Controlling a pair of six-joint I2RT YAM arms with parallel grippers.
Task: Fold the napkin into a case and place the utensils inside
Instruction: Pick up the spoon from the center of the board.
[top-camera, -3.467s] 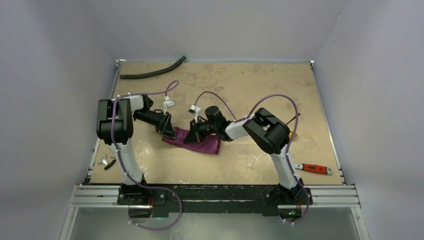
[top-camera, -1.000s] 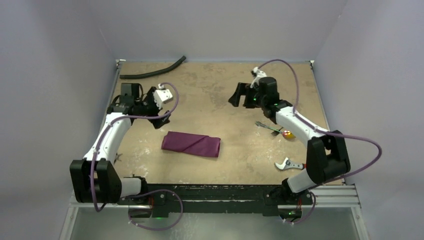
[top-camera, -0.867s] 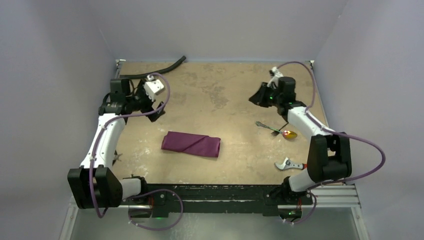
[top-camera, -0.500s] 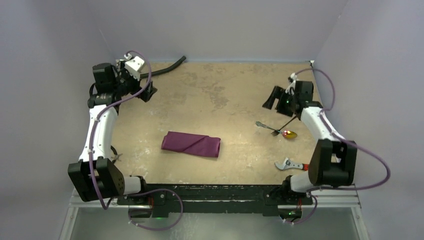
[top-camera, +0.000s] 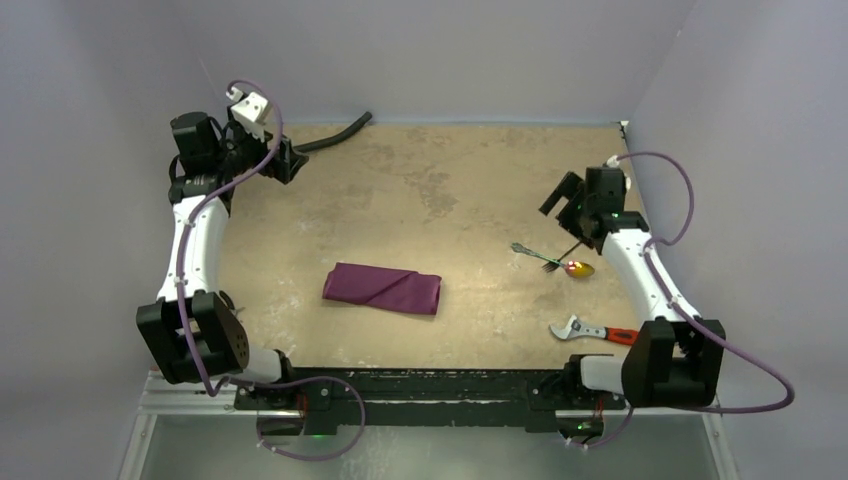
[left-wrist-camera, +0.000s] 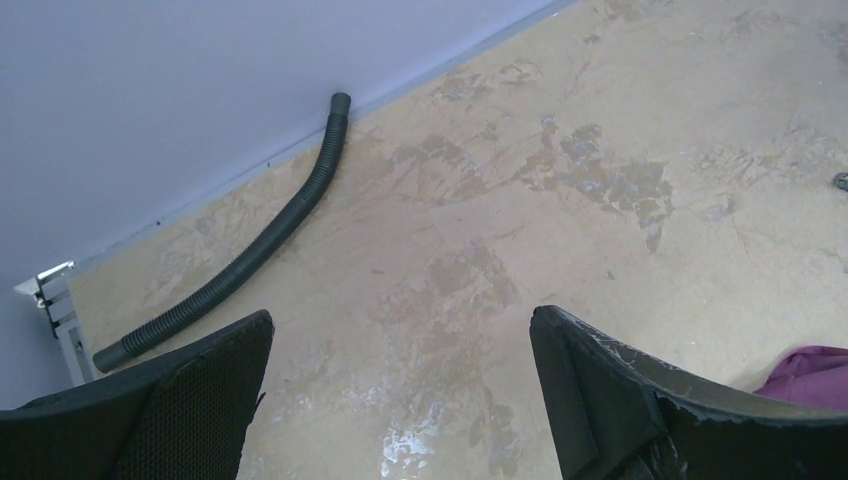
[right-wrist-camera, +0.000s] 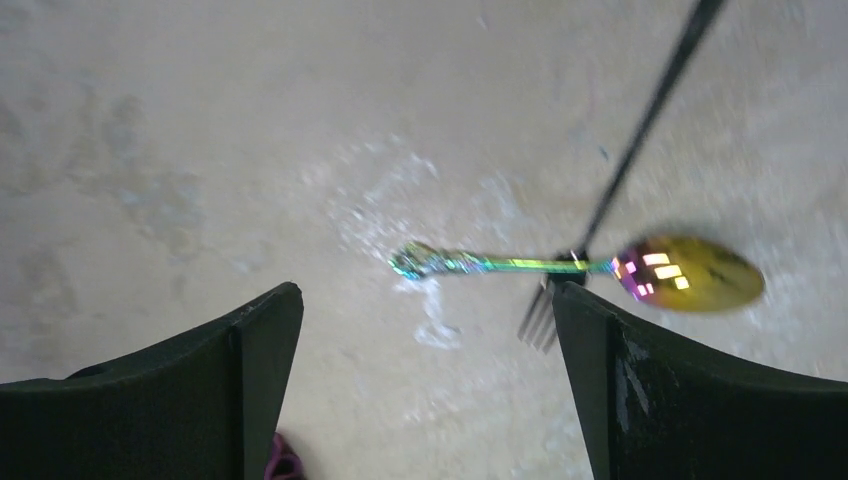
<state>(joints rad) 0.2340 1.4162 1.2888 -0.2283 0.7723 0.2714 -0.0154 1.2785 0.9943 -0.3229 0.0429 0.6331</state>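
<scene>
Folding was judged to be finished: the napkin (top-camera: 383, 289) lay as a flat plum-purple case at the middle of the desk (top-camera: 460, 180), apart from both arms and touched by neither. Insertion of the utensils was taken to be the step in hand, with nothing yet placed inside.

The fork (top-camera: 549, 265) and the spoon (top-camera: 579, 268) were seen crossed over one another on the right side of the desk, well apart from the case and beyond a red-handled wrench (top-camera: 597, 332) at the near right edge. In the right wrist view, which was blurred, the fork's tines were seen just beside the spoon's gold bowl.

The right claw (right-wrist-camera: 425, 300) was held above the utensils with its jaws spread wide and nothing between them. The left claw (left-wrist-camera: 400, 330) was raised at the far left corner near the black hose (left-wrist-camera: 250, 265), likewise wide open and empty; only a corner of the purple cloth was caught at the edge of its view.

A descent of the right claw onto one utensil was judged to be called for next. Since both are thin, flat on the desk and overlapping, a pinch on a free stretch of handle would be needed so that only one is lifted. The case's open edge could not be made out, so help from the left claw in opening it may be required.
</scene>
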